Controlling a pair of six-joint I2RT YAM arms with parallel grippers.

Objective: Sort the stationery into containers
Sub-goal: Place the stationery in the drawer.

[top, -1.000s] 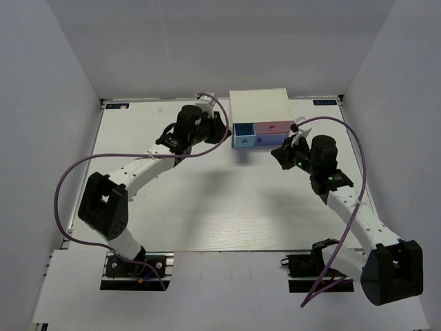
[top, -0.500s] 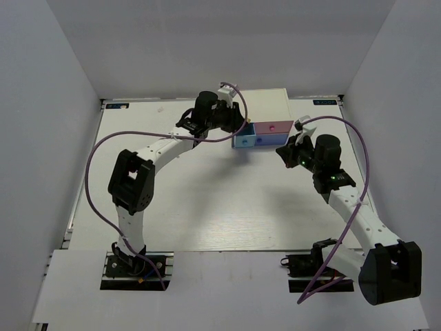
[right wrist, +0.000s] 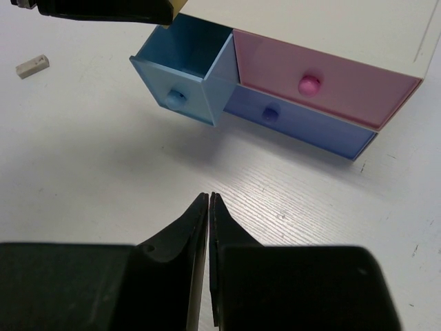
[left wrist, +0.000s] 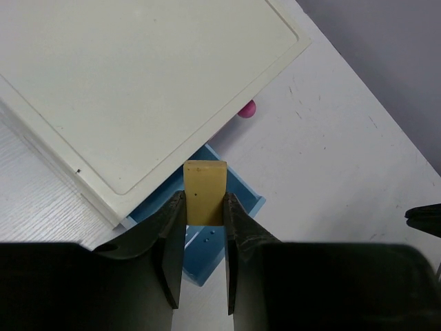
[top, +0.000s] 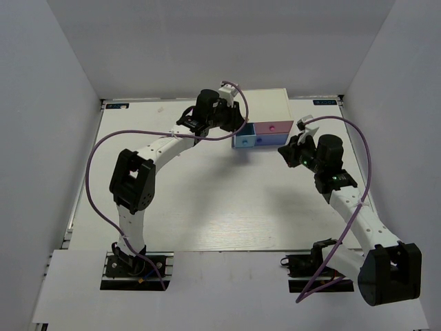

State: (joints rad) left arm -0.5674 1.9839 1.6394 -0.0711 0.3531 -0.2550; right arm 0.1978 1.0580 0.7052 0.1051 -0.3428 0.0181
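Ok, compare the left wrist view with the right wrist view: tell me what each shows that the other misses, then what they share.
Left wrist only: the whole tan block clamped between the fingers.

Right wrist only: the pink drawer front, the wide blue-purple front, and a small pale block lying on the table.

Both: the left gripper, just its edge in the right wrist view; the right gripper, just its tip in the left wrist view; the white box's flat top; the small blue drawer, open; the pink knob.
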